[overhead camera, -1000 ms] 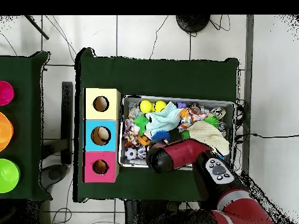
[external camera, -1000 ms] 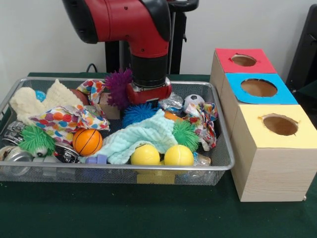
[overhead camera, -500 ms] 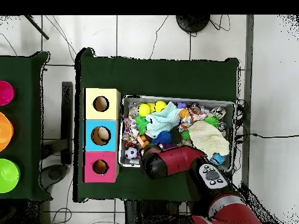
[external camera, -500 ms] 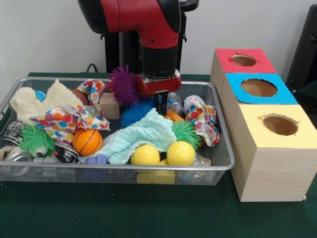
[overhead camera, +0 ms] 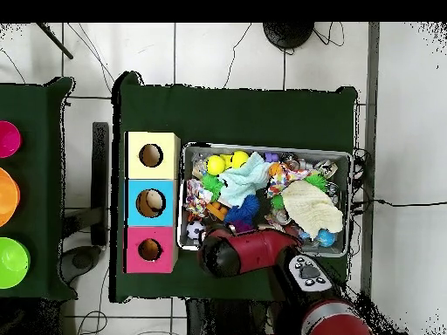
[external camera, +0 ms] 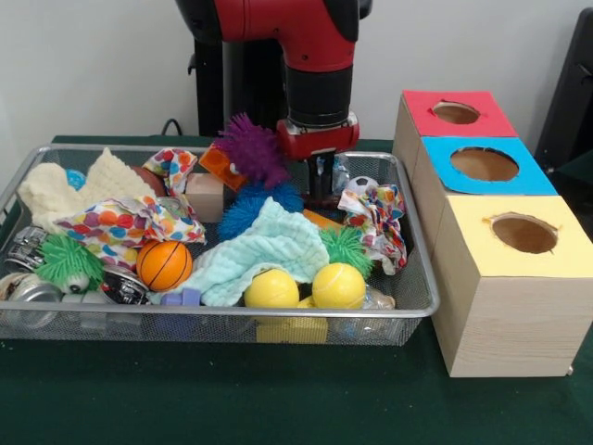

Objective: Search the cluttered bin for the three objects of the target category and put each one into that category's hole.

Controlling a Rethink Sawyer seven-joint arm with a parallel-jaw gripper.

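The gripper (external camera: 320,182) hangs over the wire bin's (external camera: 419,306) back right corner, and whether it's spread or pinching is impossible to tell. A small soccer ball (external camera: 365,184) sits just beside it. Two yellow balls (external camera: 271,290) rest up front.

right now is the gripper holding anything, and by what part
It cannot be told. The gripper hangs low over the far side of the bin, beside the small soccer ball, but its tips are too dark to read.
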